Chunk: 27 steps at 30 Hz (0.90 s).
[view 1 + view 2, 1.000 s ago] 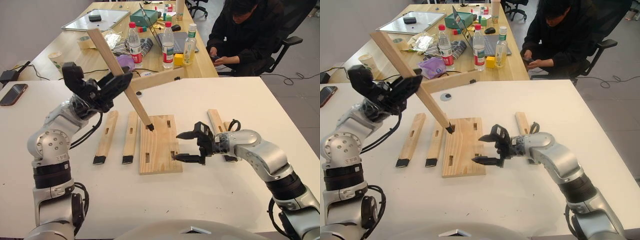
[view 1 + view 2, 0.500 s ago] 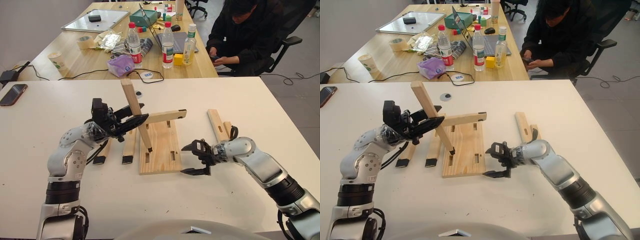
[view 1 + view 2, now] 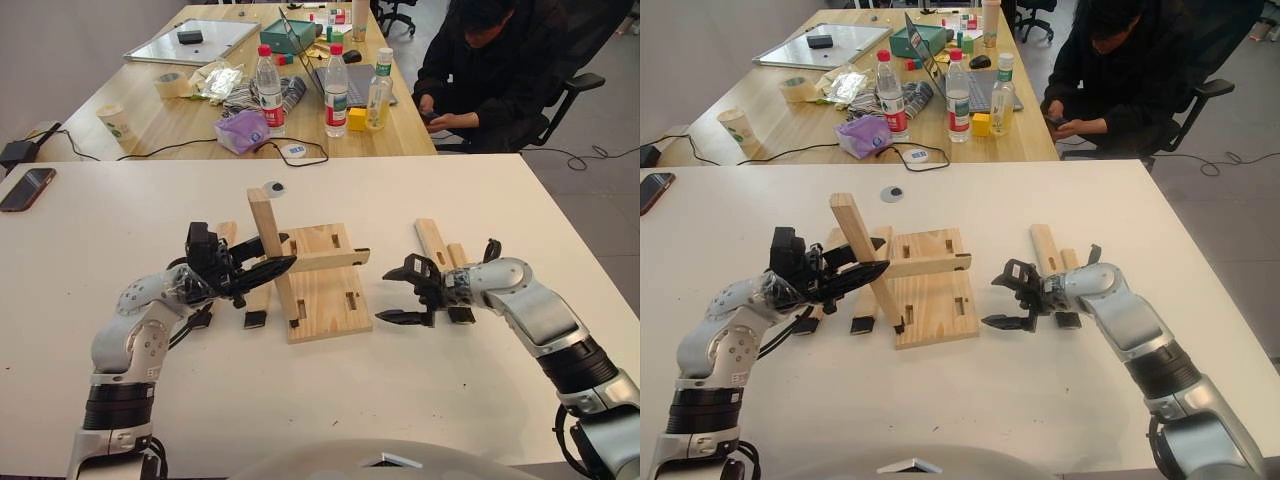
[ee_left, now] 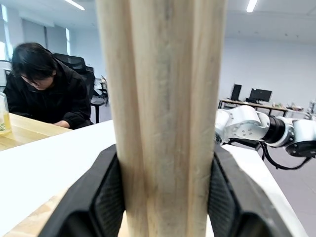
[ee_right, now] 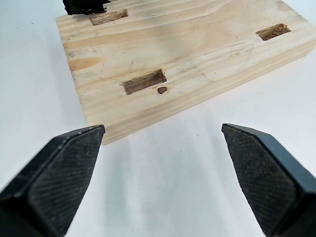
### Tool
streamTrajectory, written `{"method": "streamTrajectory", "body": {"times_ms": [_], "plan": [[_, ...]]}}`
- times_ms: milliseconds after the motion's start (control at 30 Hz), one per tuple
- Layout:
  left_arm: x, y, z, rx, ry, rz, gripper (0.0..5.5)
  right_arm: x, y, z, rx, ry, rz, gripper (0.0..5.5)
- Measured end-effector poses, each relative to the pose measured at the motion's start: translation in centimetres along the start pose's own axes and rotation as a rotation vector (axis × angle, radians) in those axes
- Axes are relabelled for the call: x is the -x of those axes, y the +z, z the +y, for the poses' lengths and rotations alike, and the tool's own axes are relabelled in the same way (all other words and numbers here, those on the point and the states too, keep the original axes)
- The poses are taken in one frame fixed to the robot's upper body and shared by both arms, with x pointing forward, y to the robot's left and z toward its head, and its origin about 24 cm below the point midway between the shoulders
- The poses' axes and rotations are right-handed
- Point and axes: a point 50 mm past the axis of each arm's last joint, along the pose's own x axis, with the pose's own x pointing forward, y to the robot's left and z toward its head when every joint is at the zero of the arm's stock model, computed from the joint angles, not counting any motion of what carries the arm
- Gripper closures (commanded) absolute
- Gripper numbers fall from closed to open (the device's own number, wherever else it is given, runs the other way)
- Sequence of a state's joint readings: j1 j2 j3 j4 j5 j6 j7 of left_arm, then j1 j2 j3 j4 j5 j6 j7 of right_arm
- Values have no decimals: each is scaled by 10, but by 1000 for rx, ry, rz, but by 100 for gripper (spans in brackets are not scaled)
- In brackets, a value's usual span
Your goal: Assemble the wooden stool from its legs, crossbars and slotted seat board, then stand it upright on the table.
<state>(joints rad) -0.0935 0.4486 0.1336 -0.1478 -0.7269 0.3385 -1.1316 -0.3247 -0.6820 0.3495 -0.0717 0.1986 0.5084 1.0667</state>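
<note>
The left tool (image 3: 272, 268) is clenched on the wooden leg (image 3: 267, 222), gripped about mid-length where the crossbar (image 3: 330, 260) is joined and runs off toward the right tool (image 3: 392, 294). The leg is held steeply tilted. Its black-capped foot is lowered just ahead of the left tool, at a slot near the closest corner of the slotted seat board (image 3: 335, 300); whether it is seated cannot be told. The board lies flat on the surface (image 3: 330, 400) between the two tools. The right tool is released, jaws spread wide, just beside the board's edge and apart from it. The leg's long axis would likely need to be brought upright over the slot, with the board steadied by the free right tool.
</note>
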Motion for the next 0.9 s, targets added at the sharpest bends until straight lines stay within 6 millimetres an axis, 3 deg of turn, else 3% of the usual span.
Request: {"method": "streamTrajectory", "body": {"times_ms": [133,500,900], "plan": [[-6,2,4,-27,15,-49,347,3,2,-5,7,17,14,111],[-5,-17,11,-33,59,-95,347,24,11,-30,31,-35,43,111],[-9,-13,9,-123,-102,24,347,47,37,-75,-123,-317,-157,330]]}}
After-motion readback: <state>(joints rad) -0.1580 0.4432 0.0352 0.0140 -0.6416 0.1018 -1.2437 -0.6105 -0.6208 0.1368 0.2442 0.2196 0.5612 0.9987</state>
